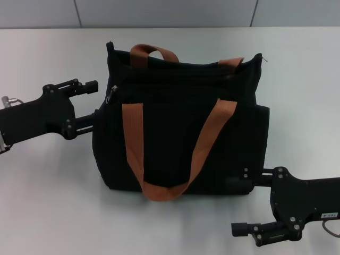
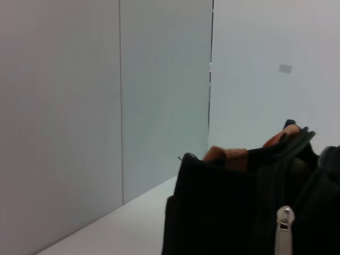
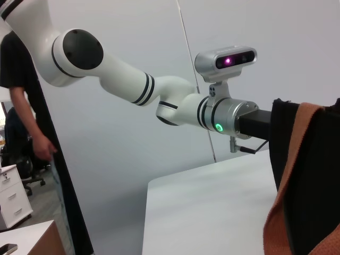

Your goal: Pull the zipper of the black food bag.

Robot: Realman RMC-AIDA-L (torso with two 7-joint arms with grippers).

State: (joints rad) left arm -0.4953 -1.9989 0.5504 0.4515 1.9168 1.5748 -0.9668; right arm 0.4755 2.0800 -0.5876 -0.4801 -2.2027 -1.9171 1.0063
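Note:
The black food bag (image 1: 180, 133) stands in the middle of the white table, its orange-brown handles draped over the front and back. The silver zipper pull (image 1: 112, 96) hangs at the bag's upper left end and shows close up in the left wrist view (image 2: 284, 229). My left gripper (image 1: 96, 102) is open beside the bag's left end, just left of the pull, its lower finger reaching the bag's side. My right gripper (image 1: 245, 202) is open at the bag's lower right corner, with one finger against the bag and the other off it.
The white table (image 1: 48, 202) spreads around the bag, with a wall behind it. The right wrist view shows the bag's edge with a strap (image 3: 297, 175), the left arm (image 3: 159, 95) and a person (image 3: 32, 133) standing beyond the table.

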